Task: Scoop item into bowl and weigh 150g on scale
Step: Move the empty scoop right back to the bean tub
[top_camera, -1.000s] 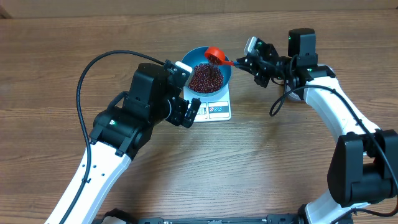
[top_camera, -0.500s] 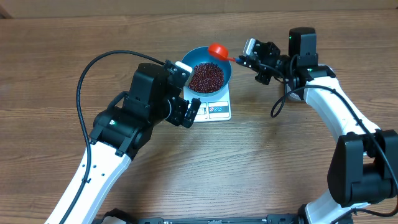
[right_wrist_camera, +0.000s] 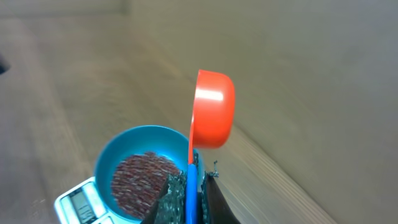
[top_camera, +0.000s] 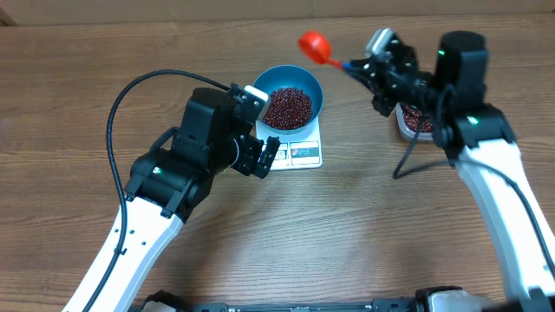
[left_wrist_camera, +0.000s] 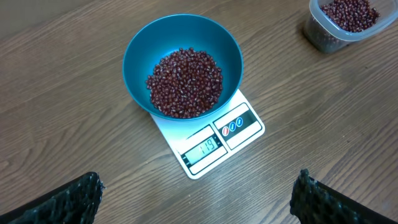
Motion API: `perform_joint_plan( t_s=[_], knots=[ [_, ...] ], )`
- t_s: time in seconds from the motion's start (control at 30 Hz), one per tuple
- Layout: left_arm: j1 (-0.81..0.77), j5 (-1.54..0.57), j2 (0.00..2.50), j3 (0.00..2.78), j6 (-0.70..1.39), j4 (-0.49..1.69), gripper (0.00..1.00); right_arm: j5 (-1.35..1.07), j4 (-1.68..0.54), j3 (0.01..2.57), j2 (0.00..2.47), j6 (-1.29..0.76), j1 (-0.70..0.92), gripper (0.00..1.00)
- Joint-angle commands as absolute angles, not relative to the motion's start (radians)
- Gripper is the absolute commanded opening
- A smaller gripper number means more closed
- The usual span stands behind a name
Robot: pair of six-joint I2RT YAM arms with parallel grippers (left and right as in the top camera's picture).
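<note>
Right tool (top_camera: 360, 68) clamped shut on thin blue handle of orange-red scoop (top_camera: 314, 43), up off tabletop (top_camera: 104, 52). Scoop cup out ahead of fingertips, tipped on its side in wrist cam; can't tell what's inside. Blue bowl (top_camera: 316, 94) w/ heap of dark red-brown beans (top_camera: 286, 106) below & beyond cup from that tool; in overhead view cup off to one side of bowl, not over it. Clear plastic tub (left_wrist_camera: 323, 38) w/ more beans just under/behind right tool, partly hidden by arm from above.

Left tool (top_camera: 263, 158) spread wide, gripping nothing, well above tabletop; black fingers (left_wrist_camera: 68, 199) at both bottom corners of its cam. Bowl straight ahead of it, sitting on white scale (left_wrist_camera: 239, 121), covering rear part. Display (left_wrist_camera: 203, 147) & label panel showing on edge nearest left tool. Digits look like 119, small, not certain. Beans piled in bowl bottom, well below rim. Tub ahead & to right of left tool, well apart from scale.
</note>
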State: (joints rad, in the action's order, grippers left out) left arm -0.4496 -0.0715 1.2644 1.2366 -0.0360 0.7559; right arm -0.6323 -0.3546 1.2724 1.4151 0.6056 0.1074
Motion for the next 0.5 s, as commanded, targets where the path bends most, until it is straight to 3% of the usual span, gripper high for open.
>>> perform_joint_plan(
  t_s=[0.0, 0.23, 0.47],
  knots=[
    [-0.445, -0.078, 1.270, 1.230, -0.052, 0.756, 1.00, -0.269, -0.400, 1.294, 1.341, 0.467, 0.111, 0.04],
    [-0.445, -0.078, 1.270, 1.230, -0.052, 0.756, 1.00, 0.220, -0.535, 1.293, 1.326, 0.467, 0.111, 0.04],
    [-0.445, -0.078, 1.270, 1.230, -0.052, 0.756, 1.00, 0.319, -0.638, 1.278, 1.377, 0.447, 0.090, 0.04]
  ],
)
